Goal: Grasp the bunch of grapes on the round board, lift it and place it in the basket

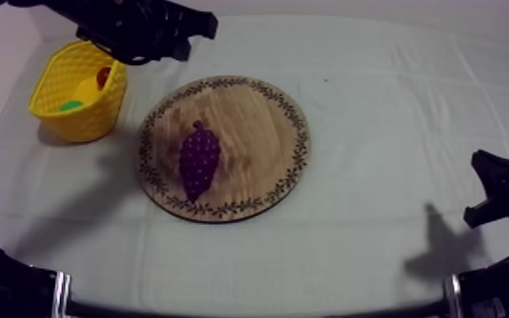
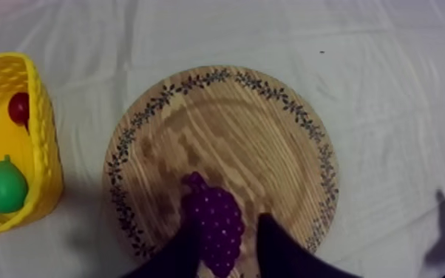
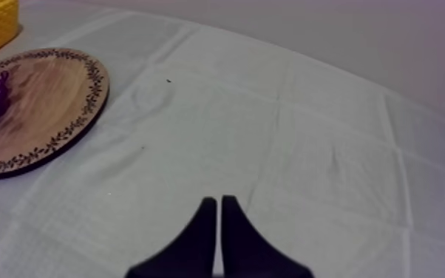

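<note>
grapes (image 1: 199, 161) on board (image 1: 262, 114), basket (image 1: 51, 89) just left of board, pear (image 2: 5, 186) + small red fruit (image 2: 19, 108) inside basket

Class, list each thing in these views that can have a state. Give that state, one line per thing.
Left end effector: open, holding nothing.
Right end effector: shut on nothing.
Board: lying flat.
Grapes: lying on the board, not gripped.
Basket: upright, holding a pear and a small red fruit.

Purple bunch of grapes (image 1: 199, 161) lies flat on the round wooden board (image 1: 258, 114), yellow basket (image 1: 99, 117) just beside it
</note>
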Controlling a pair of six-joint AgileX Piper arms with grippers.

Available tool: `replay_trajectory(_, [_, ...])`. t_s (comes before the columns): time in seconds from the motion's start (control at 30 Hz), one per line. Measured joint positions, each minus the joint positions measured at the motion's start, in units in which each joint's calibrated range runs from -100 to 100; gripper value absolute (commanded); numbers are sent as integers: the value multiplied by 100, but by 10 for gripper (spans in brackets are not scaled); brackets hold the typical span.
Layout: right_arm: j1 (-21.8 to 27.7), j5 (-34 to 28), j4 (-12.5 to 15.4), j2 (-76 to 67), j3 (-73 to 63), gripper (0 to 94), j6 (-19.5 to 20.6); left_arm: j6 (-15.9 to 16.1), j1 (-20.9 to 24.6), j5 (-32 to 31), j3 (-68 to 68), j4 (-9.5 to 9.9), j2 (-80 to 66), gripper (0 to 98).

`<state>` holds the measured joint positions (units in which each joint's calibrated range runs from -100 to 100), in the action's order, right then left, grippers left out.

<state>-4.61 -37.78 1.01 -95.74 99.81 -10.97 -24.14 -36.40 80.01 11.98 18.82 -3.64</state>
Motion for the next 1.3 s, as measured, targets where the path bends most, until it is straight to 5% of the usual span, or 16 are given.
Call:
replay_trajectory(0.33, [0, 0, 0, 0, 0, 4, 0, -238, 56, 220, 273, -135, 32, 938])
replay_trajectory(1.3, [0, 0, 0, 0, 0, 4, 3, -724, 225, 237, 479, -863, 2007, 966])
